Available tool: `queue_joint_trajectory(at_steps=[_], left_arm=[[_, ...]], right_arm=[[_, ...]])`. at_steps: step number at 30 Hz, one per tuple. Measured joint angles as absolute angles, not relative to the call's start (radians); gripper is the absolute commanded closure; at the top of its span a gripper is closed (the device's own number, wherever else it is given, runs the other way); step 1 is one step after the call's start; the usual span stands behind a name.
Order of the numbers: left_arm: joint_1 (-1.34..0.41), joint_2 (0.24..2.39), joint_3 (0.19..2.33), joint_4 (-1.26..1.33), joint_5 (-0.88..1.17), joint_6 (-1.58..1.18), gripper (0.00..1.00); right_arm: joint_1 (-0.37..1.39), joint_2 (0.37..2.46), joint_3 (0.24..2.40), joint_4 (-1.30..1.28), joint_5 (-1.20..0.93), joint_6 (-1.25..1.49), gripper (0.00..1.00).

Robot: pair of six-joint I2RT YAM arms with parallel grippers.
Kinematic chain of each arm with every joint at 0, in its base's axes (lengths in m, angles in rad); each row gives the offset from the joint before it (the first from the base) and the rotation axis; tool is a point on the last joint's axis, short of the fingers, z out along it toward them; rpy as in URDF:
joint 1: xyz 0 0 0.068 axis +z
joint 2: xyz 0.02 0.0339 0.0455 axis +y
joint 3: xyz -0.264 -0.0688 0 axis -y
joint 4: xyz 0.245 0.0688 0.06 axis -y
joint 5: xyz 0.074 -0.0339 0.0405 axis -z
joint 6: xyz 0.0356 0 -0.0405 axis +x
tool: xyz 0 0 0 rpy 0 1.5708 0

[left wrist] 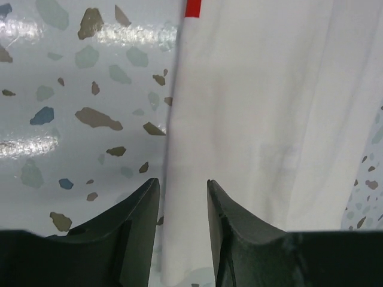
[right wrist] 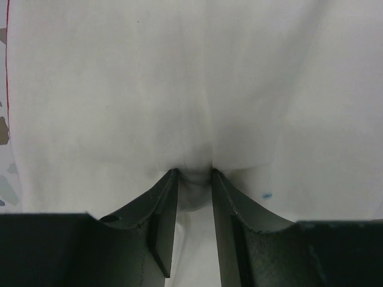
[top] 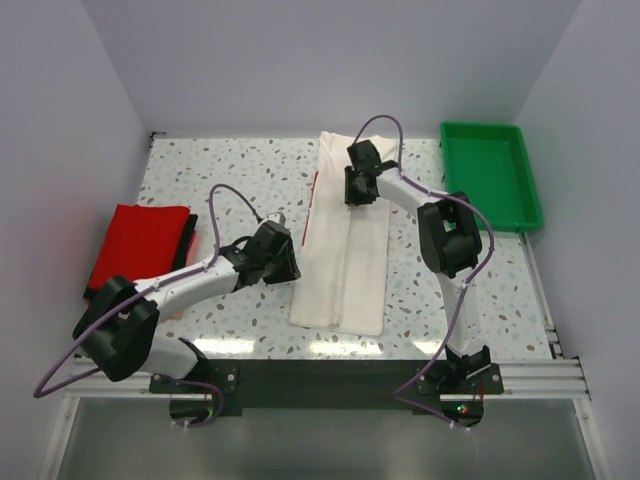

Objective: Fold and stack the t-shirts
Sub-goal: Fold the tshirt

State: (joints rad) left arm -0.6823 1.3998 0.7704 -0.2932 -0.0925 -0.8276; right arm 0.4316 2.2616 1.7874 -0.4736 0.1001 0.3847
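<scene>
**Both grippers on the long-folded cream shirt**

Seen from above, the cream-white t-shirt (top: pixel 345 255) lies in the middle of the frame as a long narrow strip on the speckled terrazzo table (top: pixel 230 170), running from the far edge down towards the arm bases. A thin line of red trim (top: pixel 316 190) shows along its left side.

The right gripper (top: pixel 358 192) sits on the upper part of the strip. In the right wrist view its jaws stand narrow, and the cloth (right wrist: pixel 191 89) puckers into a small raised fold caught between the fingers (right wrist: pixel 158 209).

The left gripper (top: pixel 290 262) is at the strip's left edge, about halfway down. In the left wrist view its fingers (left wrist: pixel 140 221) are a little apart and straddle that edge: one is over bare table, the other over the shirt (left wrist: pixel 257 119), which lies flat there. A red patch of trim (left wrist: pixel 192 8) shows at the top of that view.

At the left of the overhead frame a red t-shirt (top: pixel 140 245) lies folded on a dark t-shirt (top: pixel 191 235), well apart from the cream one. A green tray (top: pixel 528 190) sits at the upper right.
</scene>
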Motion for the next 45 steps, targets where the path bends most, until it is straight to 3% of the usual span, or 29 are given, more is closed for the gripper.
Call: queue_joint_trajectory(at_steps=[8,14,19,22,34,41,45], left_arm=[[-0.682,1.329,0.631,-0.305,-0.066,-0.827,0.50],[-0.697,1.242,0.521,-0.277,0.014,-0.826,0.50],[-0.704,1.208,0.477,-0.238,0.066,-0.827,0.51],[-0.707,1.201,0.461,-0.215,0.086,-0.828,0.58],[-0.775,1.192,0.422,-0.186,0.122,-0.917,0.66],[-0.818,1.181,0.400,-0.179,0.124,-0.987,0.77],[-0.844,1.176,0.392,-0.186,0.123,-1.012,0.89]], right_arm=[[0.421,2.262,1.793,-0.477,0.051,0.376,0.60],[0.405,2.255,1.801,-0.491,-0.015,0.376,0.51],[0.398,2.172,1.774,-0.538,-0.048,0.392,0.50],[0.398,2.003,1.626,-0.517,-0.068,0.436,0.49],[0.428,1.225,0.649,-0.443,-0.176,0.696,0.52],[0.453,0.918,0.485,-0.581,-0.212,0.767,0.53],[0.453,0.858,0.440,-0.601,-0.240,0.784,0.54]])
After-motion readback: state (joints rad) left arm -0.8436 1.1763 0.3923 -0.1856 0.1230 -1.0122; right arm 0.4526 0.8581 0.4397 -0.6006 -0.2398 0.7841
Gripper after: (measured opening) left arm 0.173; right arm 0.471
